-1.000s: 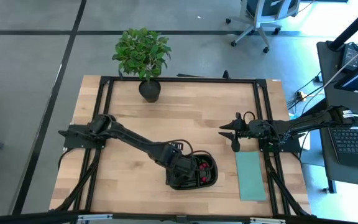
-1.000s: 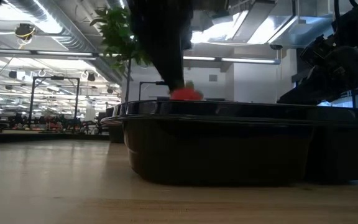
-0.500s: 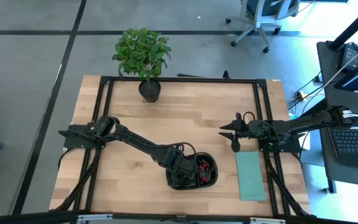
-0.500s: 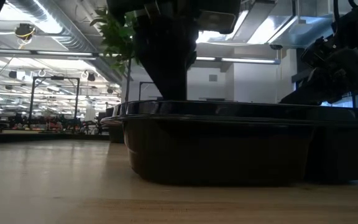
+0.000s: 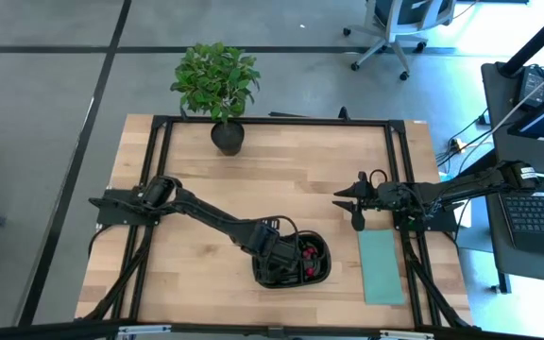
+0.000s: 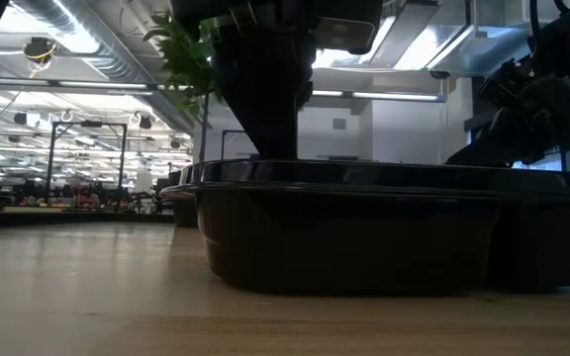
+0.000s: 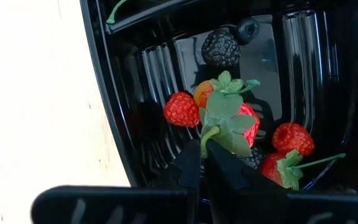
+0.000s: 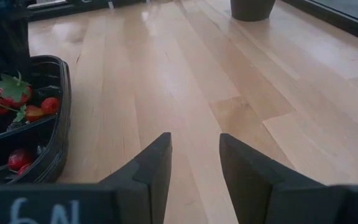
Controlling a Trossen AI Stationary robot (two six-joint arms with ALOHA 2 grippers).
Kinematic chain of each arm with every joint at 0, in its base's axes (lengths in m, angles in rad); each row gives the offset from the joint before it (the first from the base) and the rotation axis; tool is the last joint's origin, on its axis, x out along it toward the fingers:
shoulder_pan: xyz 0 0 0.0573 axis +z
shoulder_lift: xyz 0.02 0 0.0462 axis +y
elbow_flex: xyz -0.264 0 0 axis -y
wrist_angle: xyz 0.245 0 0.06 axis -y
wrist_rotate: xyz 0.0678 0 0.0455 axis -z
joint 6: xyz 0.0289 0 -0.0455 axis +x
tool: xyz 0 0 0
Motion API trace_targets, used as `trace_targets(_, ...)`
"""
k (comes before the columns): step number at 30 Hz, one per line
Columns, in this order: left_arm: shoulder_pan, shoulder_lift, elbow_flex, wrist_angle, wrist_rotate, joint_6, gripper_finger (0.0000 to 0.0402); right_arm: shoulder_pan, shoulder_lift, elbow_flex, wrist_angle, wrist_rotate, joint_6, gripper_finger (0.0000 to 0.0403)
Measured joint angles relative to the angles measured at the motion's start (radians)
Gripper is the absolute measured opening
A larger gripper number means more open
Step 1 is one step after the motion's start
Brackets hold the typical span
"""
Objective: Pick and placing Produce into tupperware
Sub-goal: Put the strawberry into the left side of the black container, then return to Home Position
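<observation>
The black tupperware point(image 5: 323, 275) stands near the table's front edge, and in the low view its wall point(image 6: 364, 227) fills the middle. Inside lie red strawberries point(image 7: 181, 109), a dark berry point(image 7: 221, 46) and an orange piece. My left gripper point(image 7: 200, 155) reaches down into the tupperware point(image 5: 284, 257), shut on a strawberry with a broad green leaf cap point(image 7: 225, 115). My right gripper point(image 8: 194, 140) waits open over bare wood at the table's right side point(image 5: 355, 210), touching nothing. My left gripper pinches the green stem point(image 7: 204, 140) of the leaf-capped strawberry between its two fingertips. The fingers come from above, pointing steeply down into the tupperware. The red fruit point(image 7: 248, 124) lies just beyond the fingertips among the other produce on the tupperware's floor.
A potted green plant point(image 5: 217, 85) stands at the table's far edge. A flat pale teal rectangle point(image 5: 381, 266) lies right of the tupperware. Black frame rails run along the table's sides. Bare wood lies between the plant and the tupperware.
My left gripper has gone down into the tupperware with the strawberry. In the low view the red fruit showed above the rim a second ago and now sits below it, hidden by the wall. Over the last half second nothing has moved.
</observation>
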Motion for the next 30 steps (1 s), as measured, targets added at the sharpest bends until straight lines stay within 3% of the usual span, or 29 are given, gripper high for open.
trace_targets(6, 0.000, 0.000, 0.000, 0.000, 0.000, -0.001, 0.0022, 0.000, 0.000, 0.000, -0.001, 0.000, 0.000, 0.0138)
trace_targets(12, 0.000, -0.001, 0.000, -0.026, 0.001, -0.001, 0.0078, 0.000, 0.000, 0.000, -0.001, 0.000, 0.000, 0.0138)
trace_targets(16, 0.006, -0.042, 0.000, -0.130, -0.001, 0.016, 0.0104, 0.000, 0.000, 0.000, -0.001, 0.000, 0.000, 0.0138)
trace_targets(24, 0.064, -0.299, -0.004, -0.150, -0.206, 0.102, 0.0119, 0.000, 0.000, 0.000, 0.001, 0.000, 0.019, 0.0138)
trace_targets(30, 0.120, -0.569, -0.171, 0.033, -0.333, 0.155, 0.0120, 0.000, 0.000, 0.000, 0.093, 0.000, -0.054, 0.0138)
